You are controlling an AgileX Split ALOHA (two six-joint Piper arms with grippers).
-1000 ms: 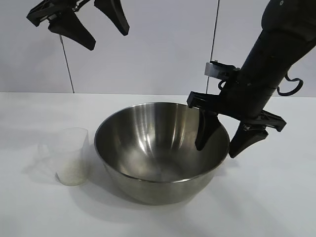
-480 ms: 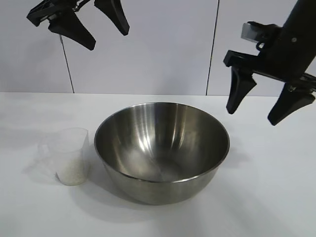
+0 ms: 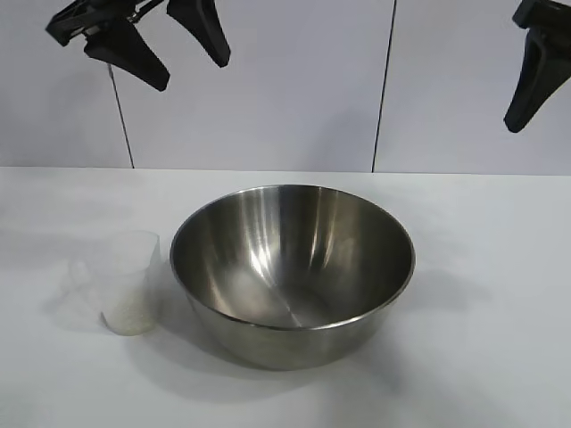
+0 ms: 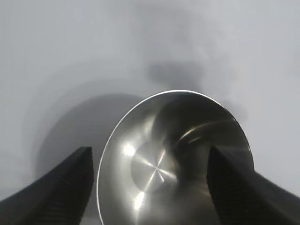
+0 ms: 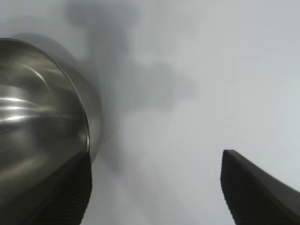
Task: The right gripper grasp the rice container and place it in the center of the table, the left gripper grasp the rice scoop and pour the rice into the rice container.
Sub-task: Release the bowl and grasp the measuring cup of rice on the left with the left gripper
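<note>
The rice container (image 3: 293, 267), a large shiny steel bowl, stands empty in the middle of the white table (image 3: 482, 339). To its left stands the rice scoop (image 3: 125, 281), a small clear cup with rice (image 3: 130, 314) in its bottom. My left gripper (image 3: 192, 76) hangs open high above the scoop, holding nothing; its wrist view looks between its own jaws (image 4: 149, 150) down into the bowl (image 4: 154, 183). My right gripper (image 5: 155, 157) is open and empty, high beside the bowl's right rim (image 5: 37, 117). In the exterior view only one of its fingers (image 3: 528, 85) shows.
A pale wall with two dark vertical seams (image 3: 384, 85) stands behind the table. Bare white tabletop lies to the right of the bowl and in front of it.
My right gripper has risen from astride the bowl's right rim, up and to the right, staying open. The bowl, the scoop and the left gripper have not moved.
</note>
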